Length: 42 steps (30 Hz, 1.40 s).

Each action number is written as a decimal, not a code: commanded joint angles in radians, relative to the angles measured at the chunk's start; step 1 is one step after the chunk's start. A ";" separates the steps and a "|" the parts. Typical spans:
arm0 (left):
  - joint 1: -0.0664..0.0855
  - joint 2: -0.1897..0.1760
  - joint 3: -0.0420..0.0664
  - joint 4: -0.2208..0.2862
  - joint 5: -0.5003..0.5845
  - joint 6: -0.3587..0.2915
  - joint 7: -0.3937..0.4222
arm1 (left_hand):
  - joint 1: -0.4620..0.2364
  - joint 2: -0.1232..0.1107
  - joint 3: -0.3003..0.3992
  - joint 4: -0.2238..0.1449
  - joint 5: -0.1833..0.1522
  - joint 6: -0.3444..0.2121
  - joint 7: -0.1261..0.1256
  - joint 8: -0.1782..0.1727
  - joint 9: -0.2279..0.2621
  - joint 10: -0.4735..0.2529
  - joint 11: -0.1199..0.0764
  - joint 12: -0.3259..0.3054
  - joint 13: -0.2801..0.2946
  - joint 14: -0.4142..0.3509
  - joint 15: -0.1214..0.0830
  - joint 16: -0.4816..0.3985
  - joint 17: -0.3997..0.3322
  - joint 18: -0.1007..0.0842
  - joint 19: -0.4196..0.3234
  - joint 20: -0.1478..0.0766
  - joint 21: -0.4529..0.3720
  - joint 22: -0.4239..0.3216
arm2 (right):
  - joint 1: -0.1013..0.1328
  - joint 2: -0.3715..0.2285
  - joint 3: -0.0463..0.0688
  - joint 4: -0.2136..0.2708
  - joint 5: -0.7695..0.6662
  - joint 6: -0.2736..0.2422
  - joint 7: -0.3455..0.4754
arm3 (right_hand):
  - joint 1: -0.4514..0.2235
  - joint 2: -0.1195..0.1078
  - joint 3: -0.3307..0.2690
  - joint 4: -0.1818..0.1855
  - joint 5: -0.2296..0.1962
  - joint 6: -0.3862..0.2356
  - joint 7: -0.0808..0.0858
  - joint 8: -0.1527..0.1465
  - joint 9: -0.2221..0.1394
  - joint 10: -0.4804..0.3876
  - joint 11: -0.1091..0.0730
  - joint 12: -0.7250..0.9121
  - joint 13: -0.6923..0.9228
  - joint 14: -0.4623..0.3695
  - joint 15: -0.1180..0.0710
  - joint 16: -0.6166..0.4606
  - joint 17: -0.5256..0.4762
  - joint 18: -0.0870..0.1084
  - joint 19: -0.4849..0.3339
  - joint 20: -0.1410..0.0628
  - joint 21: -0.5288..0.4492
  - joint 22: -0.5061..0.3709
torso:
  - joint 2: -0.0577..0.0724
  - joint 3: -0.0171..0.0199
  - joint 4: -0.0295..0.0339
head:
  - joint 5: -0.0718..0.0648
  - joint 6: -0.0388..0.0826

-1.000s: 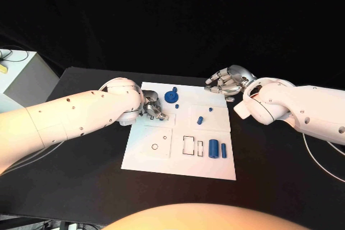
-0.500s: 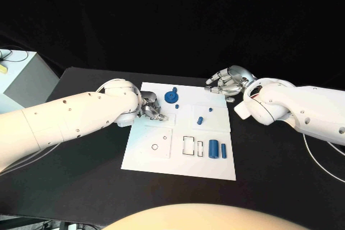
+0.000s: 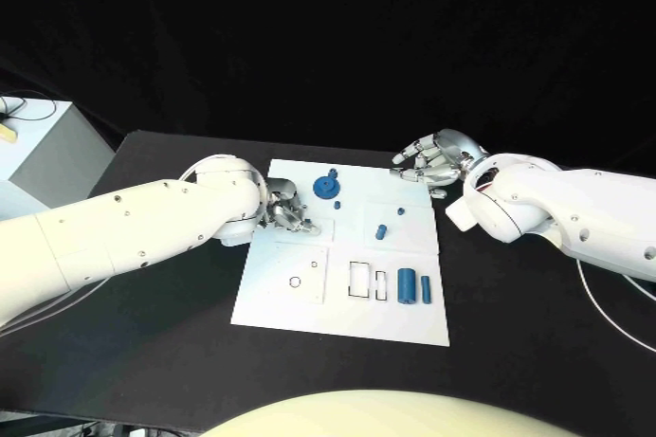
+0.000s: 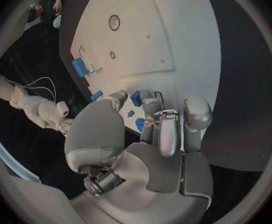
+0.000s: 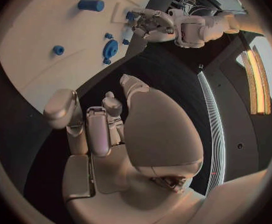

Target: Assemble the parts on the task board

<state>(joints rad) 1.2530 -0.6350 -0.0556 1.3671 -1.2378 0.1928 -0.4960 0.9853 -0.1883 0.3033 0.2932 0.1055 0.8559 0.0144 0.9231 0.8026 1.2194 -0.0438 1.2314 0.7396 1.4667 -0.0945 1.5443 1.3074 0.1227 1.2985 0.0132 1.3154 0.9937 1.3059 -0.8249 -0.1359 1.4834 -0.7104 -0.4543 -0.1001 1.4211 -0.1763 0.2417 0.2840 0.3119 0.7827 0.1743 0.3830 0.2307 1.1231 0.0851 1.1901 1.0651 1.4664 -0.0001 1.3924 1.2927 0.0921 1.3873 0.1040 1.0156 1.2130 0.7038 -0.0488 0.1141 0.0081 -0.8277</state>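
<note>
The silver left hand (image 3: 290, 212) hovers low over the white rectangular task board (image 3: 294, 309) mid-table, fingers curled near a small blue part (image 4: 136, 98); whether it grips anything, I cannot tell. The silver right hand (image 3: 435, 162) hangs empty by the board's far corner, fingers loosely apart. Several blue parts show on the board, and a clumsy pinch could knock that little one away.

Layout relative to the task board (image 3: 287, 304), which lies on the table (image 3: 151, 361). The round part (image 3: 325, 184) stands at the board's far edge. Two upright parts (image 3: 415, 286) lie side by side near its right edge. The left hand (image 3: 288, 210) sits over its left margin; the right hand (image 3: 433, 161) lies beyond its far right corner.
</note>
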 commanded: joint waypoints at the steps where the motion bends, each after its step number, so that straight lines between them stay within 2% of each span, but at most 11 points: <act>1: -0.001 -0.008 0.007 0.017 0.033 -0.007 -0.005 | 0.005 0.013 -0.042 0.001 -0.043 -0.004 0.006 -0.002 0.004 -0.007 0.001 0.005 -0.003 0.083 0.000 -0.003 0.192 -0.011 -0.005 0.004 -0.007 -0.005 | -0.003 0.001 0.000 0.001 -0.001 -0.009 0.023 | -0.009 -0.001 0.006 0.001 0.003 -0.007 -0.001 0.003 0.000 -0.007 0.001 -0.005 0.000 0.002 0.007 -0.006 -0.001 0.019 -0.006 0.002 -0.005 -0.001 | 0.001 -0.0003 0.0009 | 0.000 0.004; 10: -0.001 -0.038 0.031 0.049 0.070 -0.019 -0.002 | 0.011 0.032 -0.086 0.001 -0.050 -0.008 0.008 -0.004 0.007 -0.017 0.002 0.000 -0.017 0.081 0.001 -0.007 0.184 -0.009 -0.012 0.006 -0.013 -0.017 | -0.004 0.000 0.000 0.000 -0.001 -0.009 0.026 | -0.009 -0.001 0.006 0.001 0.003 -0.007 -0.001 0.003 0.000 -0.007 0.001 -0.005 0.000 0.002 0.007 -0.006 -0.001 0.019 -0.006 0.002 -0.005 -0.001 | 0.002 0.0002 0.0001 | 0.002 0.010; 20: 0.009 -0.089 0.081 0.080 0.136 -0.018 0.005 | 0.067 0.066 -0.099 0.000 -0.044 -0.026 0.015 -0.016 0.009 -0.045 0.008 -0.015 -0.052 0.071 0.006 -0.020 0.156 0.000 -0.038 0.010 -0.038 -0.061 | -0.006 -0.003 0.000 0.000 0.000 -0.011 0.027 | -0.009 -0.001 0.006 0.001 0.003 -0.007 -0.001 0.003 0.000 -0.007 0.001 -0.005 0.000 0.002 0.007 -0.006 -0.001 0.019 -0.006 0.002 -0.005 -0.001 | 0.002 0.0018 0.0005 | 0.001 0.020; 21: 0.013 -0.093 0.086 0.080 0.158 -0.022 0.009 | 0.078 0.072 -0.099 0.000 -0.044 -0.037 0.019 -0.023 0.007 -0.066 0.013 -0.028 -0.080 0.062 0.009 -0.032 0.130 0.005 -0.056 0.012 -0.055 -0.093 | -0.006 -0.004 0.000 0.000 0.000 -0.011 0.027 | -0.009 -0.001 0.006 0.001 0.003 -0.007 -0.001 0.003 0.000 -0.007 0.001 -0.005 0.000 0.002 0.007 -0.006 -0.001 0.019 -0.006 0.002 -0.005 -0.001 | 0.002 0.0017 0.0005 | 0.001 0.023; 23: 0.020 -0.098 0.095 0.077 0.195 -0.030 0.014 | 0.128 0.098 -0.093 0.001 -0.042 -0.112 0.054 -0.065 -0.007 -0.210 0.045 -0.119 -0.241 -0.014 0.035 -0.120 -0.039 0.041 -0.187 0.032 -0.183 -0.309 | -0.006 -0.004 0.000 -0.001 0.001 -0.012 0.028 | -0.009 -0.001 0.006 0.001 0.003 -0.007 -0.001 0.003 0.000 -0.007 0.001 -0.005 0.000 0.002 0.007 -0.006 -0.001 0.019 -0.006 0.002 -0.005 -0.001 | 0.002 0.0007 0.0006 | 0.001 0.026; 26: 0.031 -0.100 0.108 0.059 0.237 -0.043 0.029 | 0.178 0.118 -0.072 0.000 -0.041 -0.173 0.093 -0.109 -0.047 -0.282 0.080 -0.141 -0.264 -0.058 0.067 -0.155 -0.111 0.058 -0.243 0.057 -0.255 -0.407 | -0.006 -0.003 0.000 -0.003 0.003 -0.013 0.031 | -0.009 -0.001 0.006 0.001 0.003 -0.007 -0.001 0.003 0.000 -0.007 0.001 -0.005 0.000 0.002 0.007 -0.006 -0.001 0.019 -0.006 0.002 -0.005 -0.001 | 0.003 0.0008 -0.0005 | 0.005 0.032; 29: 0.039 -0.089 0.115 0.021 0.255 -0.048 0.040 | 0.204 0.122 -0.050 0.000 -0.040 -0.193 0.111 -0.145 -0.089 -0.296 0.095 -0.141 -0.276 -0.063 0.081 -0.153 -0.118 0.059 -0.240 0.070 -0.265 -0.414 | -0.006 -0.003 0.000 -0.006 0.004 -0.014 0.033 | -0.009 -0.001 0.006 0.001 0.003 -0.007 -0.001 0.003 0.000 -0.007 0.001 -0.005 0.000 0.002 0.007 -0.006 -0.001 0.019 -0.006 0.002 -0.005 -0.001 | 0.003 0.0012 -0.0010 | 0.008 0.038; 34: 0.053 -0.055 0.119 -0.058 0.241 -0.047 0.054 | 0.215 0.118 -0.029 0.000 -0.039 -0.201 0.123 -0.174 -0.132 -0.296 0.105 -0.133 -0.284 -0.055 0.090 -0.140 -0.105 0.057 -0.225 0.079 -0.258 -0.399 | -0.006 -0.001 0.000 -0.011 0.005 -0.015 0.035 | -0.010 0.000 0.009 0.001 0.004 -0.008 -0.001 0.005 0.000 -0.008 0.002 -0.004 -0.001 0.002 0.007 -0.007 -0.002 0.020 -0.006 0.002 -0.008 -0.002 | 0.007 0.0005 -0.0031 | 0.012 0.054; 36: 0.057 -0.037 0.120 -0.089 0.223 -0.048 0.062 | 0.245 0.115 0.019 0.000 -0.034 -0.198 0.123 -0.185 -0.157 -0.300 0.105 -0.128 -0.290 -0.047 0.090 -0.129 -0.092 0.054 -0.210 0.080 -0.246 -0.381 | -0.006 -0.001 0.000 -0.013 0.005 -0.015 0.036 | -0.010 0.000 0.009 0.001 0.004 -0.008 -0.001 0.005 0.000 -0.008 0.002 -0.004 -0.001 0.002 0.007 -0.007 -0.002 0.020 -0.006 0.002 -0.008 -0.002 | 0.006 0.0000 -0.0016 | 0.012 0.056; 39: 0.065 -0.010 0.121 -0.136 0.199 -0.043 0.070 | 0.226 0.069 0.114 0.000 -0.036 -0.186 0.127 -0.189 -0.196 -0.299 0.109 -0.116 -0.302 -0.043 0.093 -0.118 -0.087 0.052 -0.201 0.083 -0.236 -0.367 | -0.006 -0.001 0.000 -0.014 0.005 -0.015 0.036 | -0.010 0.000 0.009 0.001 0.004 -0.008 -0.001 0.005 0.000 -0.008 0.002 -0.004 -0.001 0.002 0.007 -0.007 -0.002 0.020 -0.006 0.002 -0.008 -0.002 | 0.007 -0.0004 -0.0011 | 0.012 0.060; 42: 0.075 0.017 0.121 -0.182 0.179 -0.032 0.071 | 0.198 0.047 0.133 0.001 -0.039 -0.183 0.128 -0.184 -0.207 -0.294 0.110 -0.108 -0.305 -0.039 0.094 -0.111 -0.080 0.050 -0.193 0.084 -0.227 -0.355 | -0.006 0.000 0.000 -0.014 0.005 -0.015 0.036 | -0.010 0.000 0.009 0.000 0.004 -0.008 -0.001 0.005 0.000 -0.008 0.002 -0.005 -0.003 0.002 0.007 -0.007 -0.002 0.019 -0.005 0.002 -0.006 -0.002 | 0.009 0.0002 -0.0009 | 0.014 0.062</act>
<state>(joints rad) 1.3227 -0.6258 0.0644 1.1978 -1.0305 0.1548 -0.4539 1.1859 -0.1353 0.4314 0.2941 0.0679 0.6648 0.1410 0.7351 0.5979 0.9257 0.0610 1.1207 0.4350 1.4220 0.0006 1.4309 1.2263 0.1702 1.0991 0.0950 1.0857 0.6366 1.3003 -0.8262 -0.1358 1.4693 -0.7057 -0.4707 -0.0807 1.4212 -0.1764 0.2473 0.2840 0.3118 0.7828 0.1742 0.3830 0.2307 1.1232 0.0853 1.1902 1.0631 1.4664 -0.0001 1.3884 1.2911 0.0921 1.3874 0.1041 1.0115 1.2115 0.7107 -0.0485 0.1124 0.0205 -0.7684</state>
